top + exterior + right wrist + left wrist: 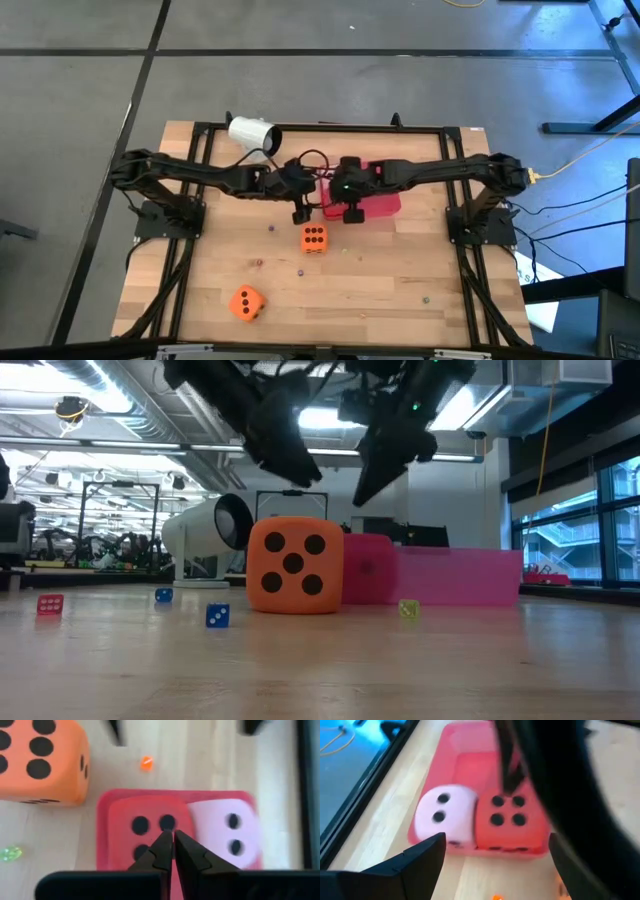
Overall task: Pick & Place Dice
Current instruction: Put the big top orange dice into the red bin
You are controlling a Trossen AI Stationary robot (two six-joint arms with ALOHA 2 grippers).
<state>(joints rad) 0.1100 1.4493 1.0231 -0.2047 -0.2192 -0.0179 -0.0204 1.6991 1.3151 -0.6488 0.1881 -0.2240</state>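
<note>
A flat red tray [385, 206] sits mid-table and holds a pale pink die [446, 817] and a red die [507, 822] side by side. One orange die [313, 238] rests on the wood just near of the tray, and a second orange die [246, 302] lies toward the near left corner. My right gripper [170, 840] hangs shut above the red die [145, 832], with nothing between its fingers. My left gripper [495, 865] is open and raised just left of the tray, above the table and facing the two dice in it.
A white, lamp-like cylinder stands tilted on its own stand at the far left of the table. Tiny dice lie scattered on the wood: a red one [50, 604], blue ones [217, 616], a yellow-green one [408, 609]. Black frame rails run along the table's edges.
</note>
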